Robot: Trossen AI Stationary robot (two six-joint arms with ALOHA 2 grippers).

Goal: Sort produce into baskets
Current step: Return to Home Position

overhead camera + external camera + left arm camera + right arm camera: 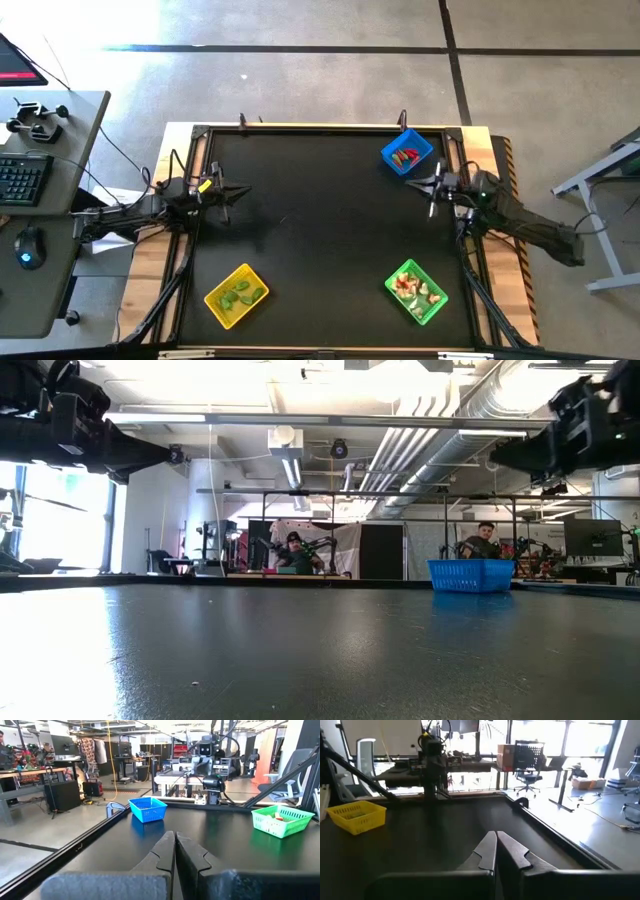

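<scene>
Now both arms' jaws hang pressed together, empty, above opposite table (320, 250) edges.

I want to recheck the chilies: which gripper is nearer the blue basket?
Right. The right gripper is close beside the blue basket, near the table's right edge; the left gripper waits across the table by the left edge.

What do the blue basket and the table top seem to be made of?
The blue basket looks like moulded plastic: lattice walls, one uniform bright colour, slight gloss. The table top seems a dark, semi-matte sheet, perhaps rubber or laminate; it gives only soft reflections, so which one stays open.
</scene>
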